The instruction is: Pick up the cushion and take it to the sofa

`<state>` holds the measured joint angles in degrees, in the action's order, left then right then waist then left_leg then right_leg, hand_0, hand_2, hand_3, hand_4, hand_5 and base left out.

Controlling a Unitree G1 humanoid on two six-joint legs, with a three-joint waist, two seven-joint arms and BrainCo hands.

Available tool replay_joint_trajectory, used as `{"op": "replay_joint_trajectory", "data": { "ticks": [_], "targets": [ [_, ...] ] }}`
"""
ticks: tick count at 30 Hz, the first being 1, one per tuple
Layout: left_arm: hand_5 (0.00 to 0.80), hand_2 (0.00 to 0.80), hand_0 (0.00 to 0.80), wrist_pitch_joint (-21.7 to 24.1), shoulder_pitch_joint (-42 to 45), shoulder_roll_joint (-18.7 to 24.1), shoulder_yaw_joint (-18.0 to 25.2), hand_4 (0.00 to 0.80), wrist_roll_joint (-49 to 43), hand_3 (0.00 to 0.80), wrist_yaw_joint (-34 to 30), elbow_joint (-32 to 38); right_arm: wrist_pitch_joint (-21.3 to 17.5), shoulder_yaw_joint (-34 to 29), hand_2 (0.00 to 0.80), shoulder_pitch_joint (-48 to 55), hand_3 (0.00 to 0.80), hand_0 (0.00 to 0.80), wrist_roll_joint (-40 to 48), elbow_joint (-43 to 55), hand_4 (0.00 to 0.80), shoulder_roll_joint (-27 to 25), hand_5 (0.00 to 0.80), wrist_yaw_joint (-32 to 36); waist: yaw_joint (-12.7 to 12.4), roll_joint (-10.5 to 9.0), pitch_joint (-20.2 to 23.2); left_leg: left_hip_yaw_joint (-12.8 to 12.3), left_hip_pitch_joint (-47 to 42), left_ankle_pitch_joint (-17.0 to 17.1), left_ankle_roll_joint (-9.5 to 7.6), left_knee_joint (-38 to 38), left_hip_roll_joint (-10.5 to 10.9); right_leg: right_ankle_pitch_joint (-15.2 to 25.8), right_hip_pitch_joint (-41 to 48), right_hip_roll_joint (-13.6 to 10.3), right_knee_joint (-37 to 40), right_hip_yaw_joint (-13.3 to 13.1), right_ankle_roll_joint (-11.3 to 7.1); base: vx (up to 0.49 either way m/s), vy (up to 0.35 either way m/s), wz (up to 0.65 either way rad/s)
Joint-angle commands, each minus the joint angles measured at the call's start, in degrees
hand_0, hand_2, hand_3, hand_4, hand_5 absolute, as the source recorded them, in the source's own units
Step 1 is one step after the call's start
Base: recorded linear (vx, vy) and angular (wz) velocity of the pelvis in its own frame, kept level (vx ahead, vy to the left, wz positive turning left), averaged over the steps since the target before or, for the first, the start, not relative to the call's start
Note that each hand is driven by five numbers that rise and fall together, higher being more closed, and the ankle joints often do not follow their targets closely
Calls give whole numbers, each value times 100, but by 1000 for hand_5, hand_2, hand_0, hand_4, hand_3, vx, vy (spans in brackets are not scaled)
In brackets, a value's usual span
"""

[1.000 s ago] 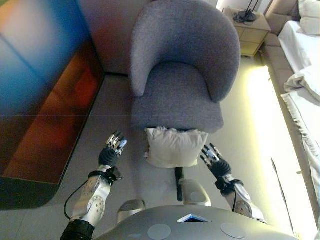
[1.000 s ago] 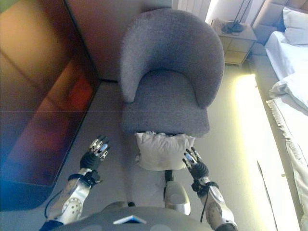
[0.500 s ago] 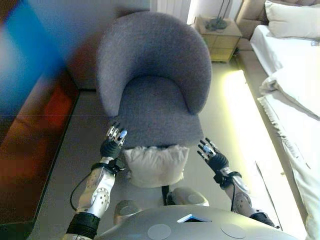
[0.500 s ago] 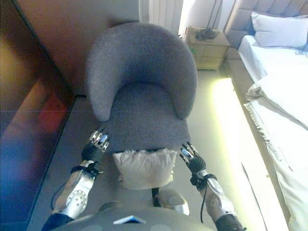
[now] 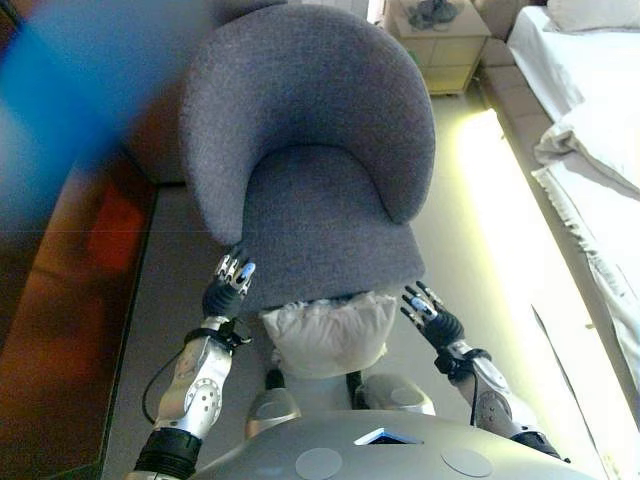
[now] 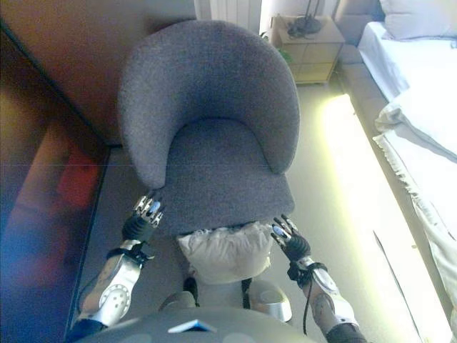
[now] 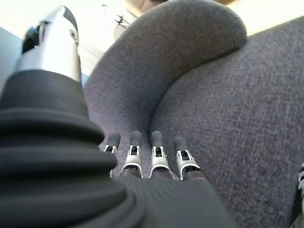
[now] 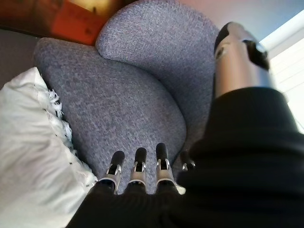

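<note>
White cushion [image 5: 328,333] on the floor against the grey armchair's [image 5: 310,170] front edge.
Left hand [image 5: 228,285] at its 9 o'clock, right hand [image 5: 430,315] at 3, both straight-fingered, empty; close both inward together, then lift.

You see the cushion [image 5: 330,335], white and soft with a small fringe along its edge, a little crumpled. It sits low, just in front of the grey armchair [image 5: 320,170], its upper edge touching the front of the seat, which is bare

Nightstand [image 5: 440,45] beside bed [image 5: 590,110], far right.
</note>
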<state>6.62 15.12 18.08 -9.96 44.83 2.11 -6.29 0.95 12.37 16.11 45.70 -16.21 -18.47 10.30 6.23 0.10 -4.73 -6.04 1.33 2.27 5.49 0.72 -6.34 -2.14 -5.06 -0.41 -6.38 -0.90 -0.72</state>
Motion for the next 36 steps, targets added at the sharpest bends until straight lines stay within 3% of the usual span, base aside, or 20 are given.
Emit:
{"op": "replay_joint_trajectory", "data": {
  "ticks": [1,4,11,14,16,19,24,28,33,36],
  "targets": [
    [0,0,0,401,-41,190,171,0,301,0,-163,233,-227,-52,0,-110,0,0,-108,364,0,160,0,131,73,-206,164,-254,80,-257,-157,-485,-33,-70,310,-228,119,35,-409,20,93,11],
    [0,0,0,413,-79,207,102,0,271,0,-148,227,-359,-5,0,-136,0,0,-151,312,0,213,0,102,54,-166,143,-348,52,-328,-255,-430,163,-98,301,-267,36,179,-462,-6,99,13],
    [0,0,0,496,-101,237,133,0,98,0,-63,68,-397,161,0,-346,0,0,-220,385,0,419,0,-17,-57,-159,100,-215,-120,-386,-490,-17,392,-61,-66,-413,-721,314,-679,-13,137,8],
    [0,0,0,505,-87,267,268,0,82,0,-30,45,-372,263,0,-436,0,0,-229,429,0,435,0,1,-184,-206,32,-304,-68,-509,-582,-197,439,-6,-266,-590,-1258,544,-763,-23,106,-31],
    [0,0,0,527,-79,289,361,0,33,0,-40,30,-329,268,0,-502,0,0,-243,354,0,456,0,35,-314,-247,-10,-439,-71,-544,-604,-269,464,56,-211,-814,-1344,883,-773,7,85,-42],
    [0,0,0,434,-154,336,429,0,-13,0,-28,91,-304,292,0,-606,0,0,-247,267,0,494,0,10,-433,-295,-8,-500,-94,-588,-613,-301,479,424,-135,-1161,-1333,1002,-816,29,14,-35],
    [0,0,0,354,-254,460,390,0,-58,0,-122,-5,-286,267,0,-816,0,0,-177,11,0,611,0,-67,-507,-431,46,-468,-67,-699,-490,-467,383,1288,130,-1888,-569,860,-1120,89,-129,3],
    [0,0,0,431,-171,537,343,0,-69,0,-187,-22,-141,242,0,-845,0,0,-32,137,0,565,0,-124,-531,-574,43,-446,42,-841,-321,-728,145,1749,207,-2221,201,691,-1381,101,-247,28],
    [0,0,0,378,-99,585,450,0,-58,0,-359,-46,-3,172,0,-862,0,0,16,178,0,532,0,-48,-599,-575,55,-263,211,-866,-171,-1021,-168,1605,345,-2232,288,518,-1428,116,-228,22],
    [0,0,0,358,-98,612,477,0,-121,0,-342,-65,64,240,0,-820,0,0,16,282,0,497,0,-82,-636,-572,71,-79,345,-827,-48,-1274,-408,1133,484,-2093,174,487,-1381,117,-244,23]
  ]
}}
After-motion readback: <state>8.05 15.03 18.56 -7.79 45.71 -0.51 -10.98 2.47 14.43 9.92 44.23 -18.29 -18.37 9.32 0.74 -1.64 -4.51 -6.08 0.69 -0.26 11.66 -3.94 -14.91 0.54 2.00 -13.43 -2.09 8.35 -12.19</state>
